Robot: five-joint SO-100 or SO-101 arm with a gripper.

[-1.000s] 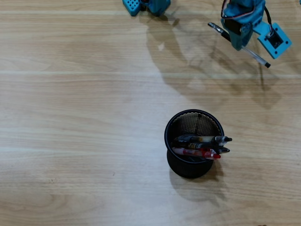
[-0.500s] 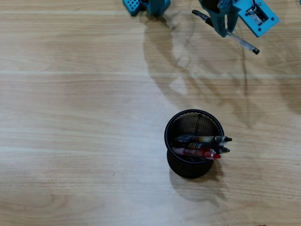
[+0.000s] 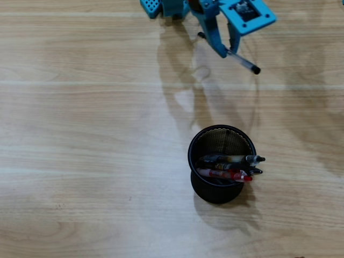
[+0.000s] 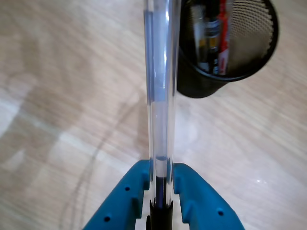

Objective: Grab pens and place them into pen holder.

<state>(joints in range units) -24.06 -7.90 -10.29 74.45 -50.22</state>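
wrist view: I lose clear pen (image 4: pixel 162 72) tip past top edge | pen holder (image 4: pixel 259 57) rim cropped | overhead view: arm (image 3: pixel 215 16) cut off at top | holder's pens' (image 3: pixel 228 166) lower ends hidden

Light wood-grain laminate tabletop (image 3: pixel 80 134) is filling the overhead view, faint plank seams running across; soft shadows are lying on it near the top.

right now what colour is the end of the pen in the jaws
Black, on a clear barrel; the overhead view shows the pen's black end best.
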